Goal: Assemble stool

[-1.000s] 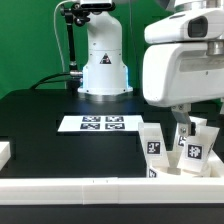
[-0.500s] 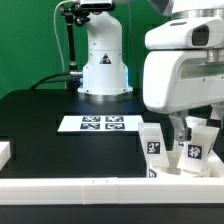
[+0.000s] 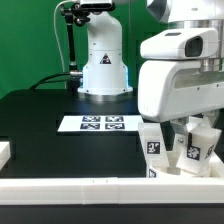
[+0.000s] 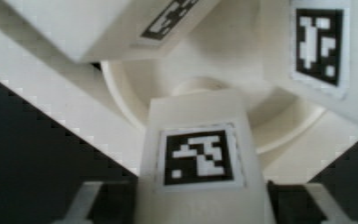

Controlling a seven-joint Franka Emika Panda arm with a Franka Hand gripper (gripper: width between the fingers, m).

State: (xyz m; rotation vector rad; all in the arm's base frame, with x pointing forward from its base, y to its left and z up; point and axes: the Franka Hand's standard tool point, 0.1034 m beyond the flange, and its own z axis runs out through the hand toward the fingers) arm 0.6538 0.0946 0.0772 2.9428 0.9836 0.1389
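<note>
The stool legs are clustered at the exterior view's right of the black counter, beside the marker board. One leg is flanked by the open jaws, against the round seat.

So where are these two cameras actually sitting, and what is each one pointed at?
Exterior view: off the arm, low beside the black table, facing the robot's white base, the flat white marker board and the white plastic tagged stool legs; the big white arm head shows.
Wrist view: on the wrist, close above a tagged white stool leg and the thick round white seat; grey fingers show.
Shared: the tagged stool legs.
</note>
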